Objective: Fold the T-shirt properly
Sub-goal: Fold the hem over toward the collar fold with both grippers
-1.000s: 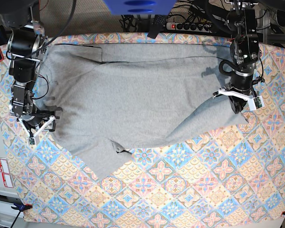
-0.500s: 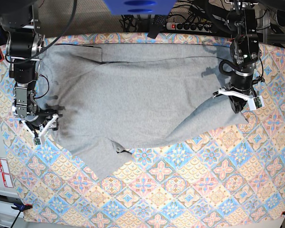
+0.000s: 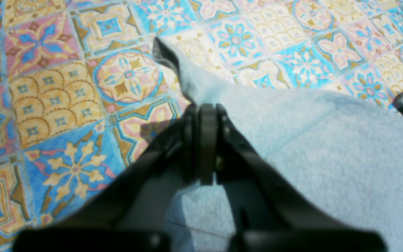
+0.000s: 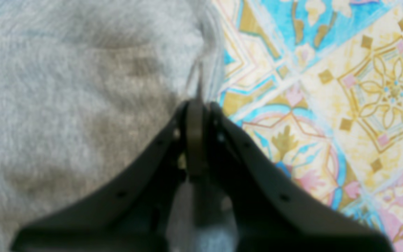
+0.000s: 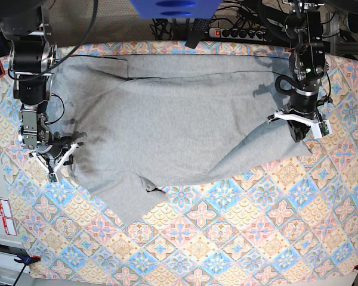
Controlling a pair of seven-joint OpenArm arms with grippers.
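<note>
The grey T-shirt [image 5: 179,119] lies spread and rumpled over the far half of the table, with one sleeve pointing to the front left. No lettering shows. My left gripper [image 5: 299,132] is at the shirt's right edge. In the left wrist view it [image 3: 203,110] is shut, its tips pinching the edge of the shirt [image 3: 310,140]. My right gripper [image 5: 61,159] is at the shirt's left edge. In the right wrist view it [image 4: 196,103] is shut on a raised fold of the shirt [image 4: 65,87].
The diamond-patterned tablecloth [image 5: 227,238] covers the table and shows bare in the front half. A power strip [image 5: 238,33] and cables lie beyond the back edge. A blue object [image 5: 173,7] hangs over the top middle.
My right gripper has moved to the right and closed on the shirt's left edge. The left arm has not moved.
</note>
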